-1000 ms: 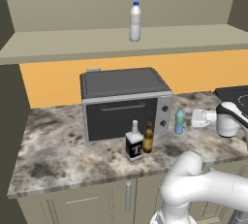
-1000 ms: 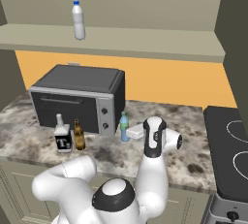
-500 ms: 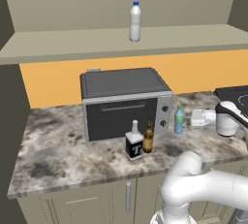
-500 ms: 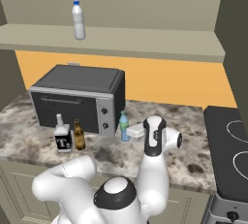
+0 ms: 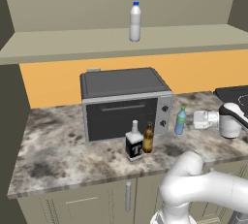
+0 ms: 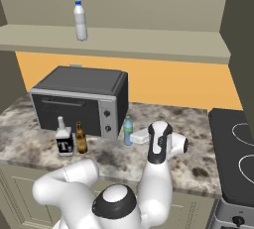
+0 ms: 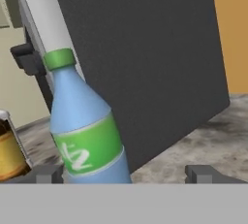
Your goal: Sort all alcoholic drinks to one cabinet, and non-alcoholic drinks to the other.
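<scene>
Hand view: gripper (image 7: 123,173) spread wide, level with blue green-topped bottle (image 7: 85,131), set for a side grasp.
Bottle: upright on counter (image 5: 63,155) beside toaster oven (image 5: 123,102), awaiting sorting.

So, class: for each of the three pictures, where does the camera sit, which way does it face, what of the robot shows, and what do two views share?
Left base view: behind the arm's left, facing the counter; white arm lower right.
Right base view: behind its right, same counter; arm lower centre.
Hand view: on the hand, looking along the open gripper at the blue bottle.
Shared: both base views show the toaster oven, blue bottle, "T" bottle, beer bottle and shelf bottle.
</scene>
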{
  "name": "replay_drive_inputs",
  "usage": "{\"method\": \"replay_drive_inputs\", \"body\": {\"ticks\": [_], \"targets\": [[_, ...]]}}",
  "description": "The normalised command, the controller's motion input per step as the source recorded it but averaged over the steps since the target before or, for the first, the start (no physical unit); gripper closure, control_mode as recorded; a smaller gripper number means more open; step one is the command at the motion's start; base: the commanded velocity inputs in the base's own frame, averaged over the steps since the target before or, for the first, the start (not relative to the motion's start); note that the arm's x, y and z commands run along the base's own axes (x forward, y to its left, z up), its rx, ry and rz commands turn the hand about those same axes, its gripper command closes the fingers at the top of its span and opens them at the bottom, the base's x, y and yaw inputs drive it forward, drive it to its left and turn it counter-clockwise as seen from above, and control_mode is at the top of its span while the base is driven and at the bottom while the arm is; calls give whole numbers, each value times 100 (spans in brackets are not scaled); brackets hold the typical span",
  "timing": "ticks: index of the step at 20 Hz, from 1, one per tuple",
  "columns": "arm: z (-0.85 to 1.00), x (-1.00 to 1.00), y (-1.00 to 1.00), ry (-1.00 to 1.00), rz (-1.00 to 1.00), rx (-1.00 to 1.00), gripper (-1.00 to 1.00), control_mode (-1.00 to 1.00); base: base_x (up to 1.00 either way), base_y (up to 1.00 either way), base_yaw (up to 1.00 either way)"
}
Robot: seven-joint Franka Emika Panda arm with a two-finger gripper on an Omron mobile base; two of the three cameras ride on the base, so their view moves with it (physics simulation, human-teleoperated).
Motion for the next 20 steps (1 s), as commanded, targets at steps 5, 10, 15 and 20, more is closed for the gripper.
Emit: {"method": "replay_drive_inputs", "body": {"ticks": [5, 10, 15, 20], "targets": [[0, 0, 9, 0, 3, 0, -100, -100, 0, 0, 0], [0, 0, 9, 0, 3, 0, -100, -100, 0, 0, 0], [0, 0, 9, 0, 3, 0, -100, -100, 0, 0, 0], [0, 0, 17, 0, 2, 0, -100, -100, 0, 0, 0]]}}
